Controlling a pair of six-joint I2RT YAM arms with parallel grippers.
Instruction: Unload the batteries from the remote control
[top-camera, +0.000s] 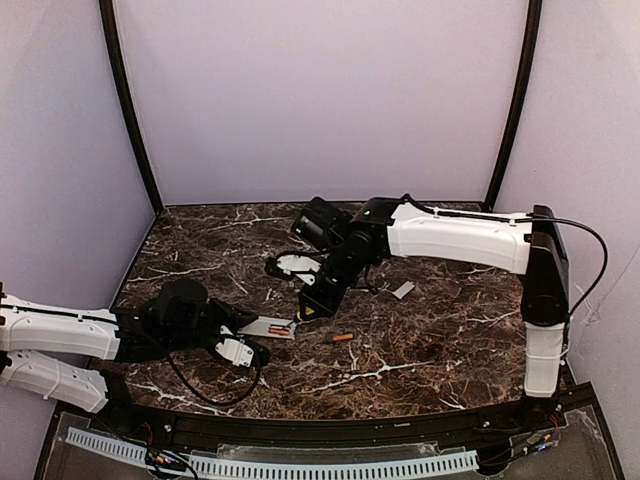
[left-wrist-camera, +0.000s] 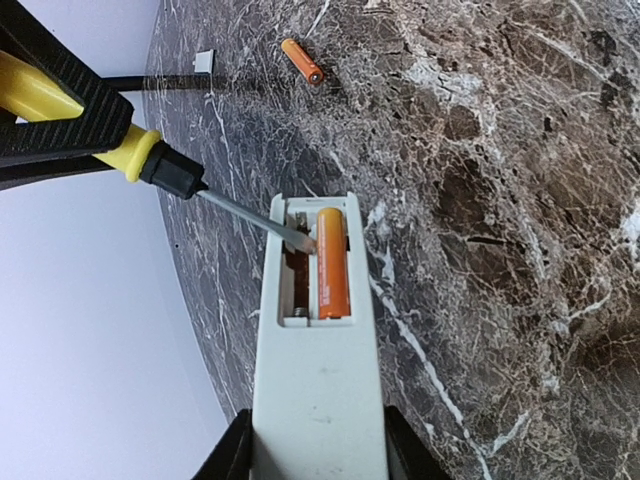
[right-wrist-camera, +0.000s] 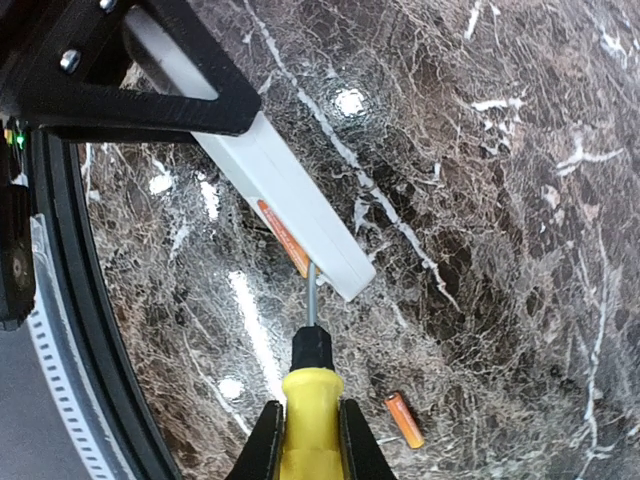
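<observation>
Remote (left-wrist-camera: 318, 400), back up, sits left of the table's (top-camera: 450, 360) middle, its end pinched by the left gripper (left-wrist-camera: 318, 462). One battery (left-wrist-camera: 332, 262) sits in the open bay; a loose battery (top-camera: 342, 338) lies nearby on the table. The right gripper (right-wrist-camera: 312, 445) clamps a screwdriver (right-wrist-camera: 312, 395), its tip in the bay.

Dark brown marble-patterned tabletop (top-camera: 420, 350), white-veined, glossy; pale lilac panel walls (top-camera: 320, 100) on three sides; two black corner posts (top-camera: 128, 110) at rear; black rim (top-camera: 350, 428) along near edge; bright spots (right-wrist-camera: 350, 100), apparently reflected overhead light.
</observation>
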